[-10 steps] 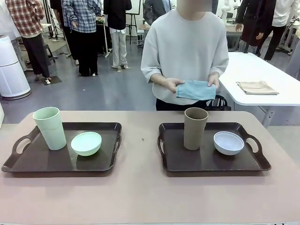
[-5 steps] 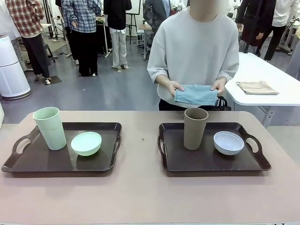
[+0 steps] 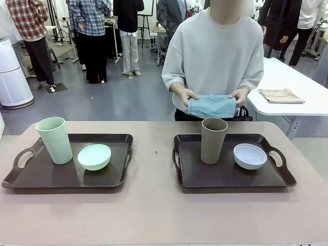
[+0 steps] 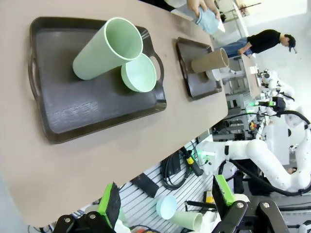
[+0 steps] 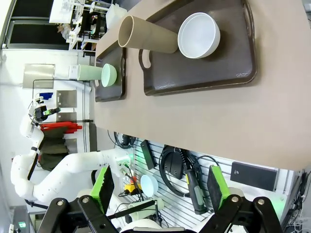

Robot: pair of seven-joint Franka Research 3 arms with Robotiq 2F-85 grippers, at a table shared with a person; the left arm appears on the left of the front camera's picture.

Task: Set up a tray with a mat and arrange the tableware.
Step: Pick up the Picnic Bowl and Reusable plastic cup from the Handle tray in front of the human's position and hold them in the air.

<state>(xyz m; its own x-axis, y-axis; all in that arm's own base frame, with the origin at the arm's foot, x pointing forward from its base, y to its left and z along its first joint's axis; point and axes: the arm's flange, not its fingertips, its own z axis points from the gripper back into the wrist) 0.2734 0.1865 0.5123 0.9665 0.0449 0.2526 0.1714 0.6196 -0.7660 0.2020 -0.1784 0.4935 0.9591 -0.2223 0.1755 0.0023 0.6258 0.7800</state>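
Two dark trays sit on the table. The left tray (image 3: 66,187) carries a mint green cup (image 3: 55,140) and a mint green bowl (image 3: 94,157). On the right tray (image 3: 230,183) stand a tan cup (image 3: 213,140) and a white bowl (image 3: 250,156). Beyond the far edge, a person holds a folded blue mat (image 3: 212,106) in both hands. My left gripper (image 4: 166,199) hangs open, back from the table's near edge, facing the left tray (image 4: 82,111). My right gripper (image 5: 159,187) is open too, off the near edge, facing the right tray (image 5: 209,73). Both hold nothing.
A white side table (image 3: 307,105) at the back right bears a folded beige cloth (image 3: 281,95). Bare tabletop (image 3: 154,215) lies between and in front of the trays. People stand farther back in the room.
The person has shifted slightly right and brought the folded blue mat closer to the table. Cups, bowls and both grippers have not moved.
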